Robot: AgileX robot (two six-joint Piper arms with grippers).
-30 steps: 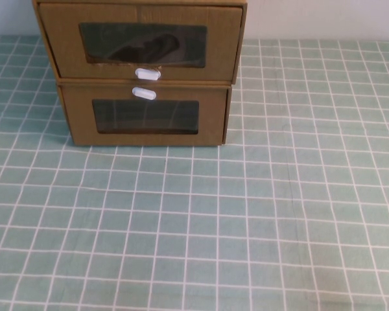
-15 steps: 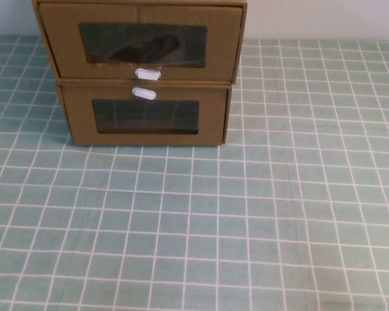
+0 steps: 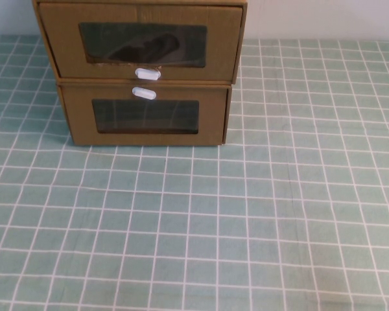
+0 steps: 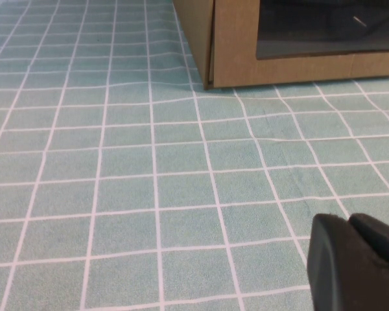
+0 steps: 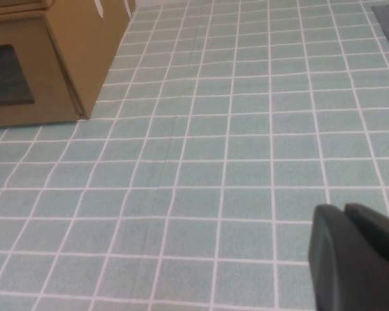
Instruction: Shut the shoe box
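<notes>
Two cardboard boxes stand stacked at the far left of the bench. The shoe box is the upper one, its white pull tab just below its window, and its front juts slightly nearer than the lower box. No push has begun. The left pincer hangs low over the cloth, near and to the right of the lower box's corner, its fingers pressed together. The right pincer hangs well to the right of the stack, also shut. Next, I judge, one arm must rise and press the upper front squarely inward. A green checked cloth covers the bench; a pale wall stands behind.
</notes>
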